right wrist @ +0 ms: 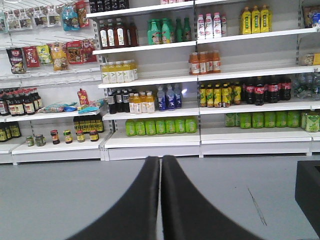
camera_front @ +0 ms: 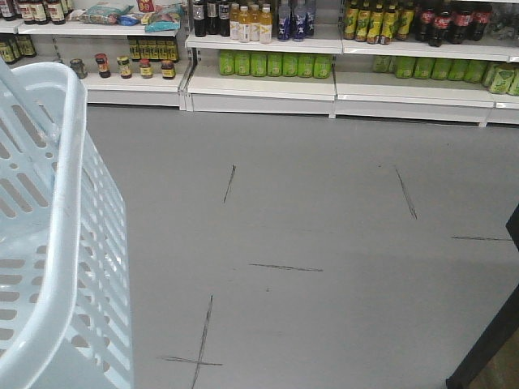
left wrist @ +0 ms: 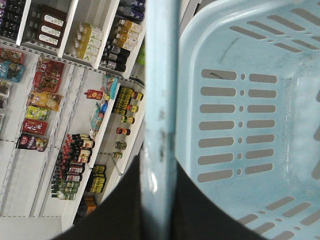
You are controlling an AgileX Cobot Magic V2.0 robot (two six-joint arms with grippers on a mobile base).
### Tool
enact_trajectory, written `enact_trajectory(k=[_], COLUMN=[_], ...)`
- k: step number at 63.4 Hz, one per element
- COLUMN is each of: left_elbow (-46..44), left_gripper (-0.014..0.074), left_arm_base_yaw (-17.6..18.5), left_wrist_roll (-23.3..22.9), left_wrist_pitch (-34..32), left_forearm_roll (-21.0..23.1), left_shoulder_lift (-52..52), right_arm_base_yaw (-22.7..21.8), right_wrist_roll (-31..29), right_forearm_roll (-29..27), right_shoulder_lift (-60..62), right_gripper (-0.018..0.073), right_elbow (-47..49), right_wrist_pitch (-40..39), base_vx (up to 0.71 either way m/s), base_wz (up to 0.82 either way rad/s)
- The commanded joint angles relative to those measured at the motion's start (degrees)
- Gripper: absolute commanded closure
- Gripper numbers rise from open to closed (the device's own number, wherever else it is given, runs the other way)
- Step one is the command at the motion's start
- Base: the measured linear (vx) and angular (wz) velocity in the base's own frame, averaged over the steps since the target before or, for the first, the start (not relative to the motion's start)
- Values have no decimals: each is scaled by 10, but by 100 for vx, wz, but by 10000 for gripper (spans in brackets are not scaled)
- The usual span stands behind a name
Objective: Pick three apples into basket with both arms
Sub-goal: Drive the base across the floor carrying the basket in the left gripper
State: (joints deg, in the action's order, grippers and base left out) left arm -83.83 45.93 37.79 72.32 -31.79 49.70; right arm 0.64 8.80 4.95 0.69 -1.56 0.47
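Smooth matte black fingers [right wrist: 135,200], broad at base, tapering to narrow tips.

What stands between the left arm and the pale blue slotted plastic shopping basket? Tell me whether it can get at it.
Probably yes, nothing blocks it: the left end effector appears closed around the hoop handle of the pale blue slotted plastic shopping basket.
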Motion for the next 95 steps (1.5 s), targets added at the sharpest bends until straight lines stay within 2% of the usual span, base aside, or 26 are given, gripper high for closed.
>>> enact_trajectory(k=[1,95], left_elbow=[-16,-16], left_gripper=[603,603], left_arm_base_yaw=[2,2], left_wrist_roll=[-7,-7], left_wrist_pitch=[-47,-45], left_forearm_roll=[-20,-20], left_shoulder_lift=[-1,-1], right_arm_base_yaw=[0,0], right_wrist_roll=[0,0], right_forearm_roll=[2,2], right_shoulder_lift=[7,7], right_gripper=[568,568], right_elbow=[-8,-8], right_wrist_pitch=[-44,-44], base_vx=[6,2], base_wz=[0,-2])
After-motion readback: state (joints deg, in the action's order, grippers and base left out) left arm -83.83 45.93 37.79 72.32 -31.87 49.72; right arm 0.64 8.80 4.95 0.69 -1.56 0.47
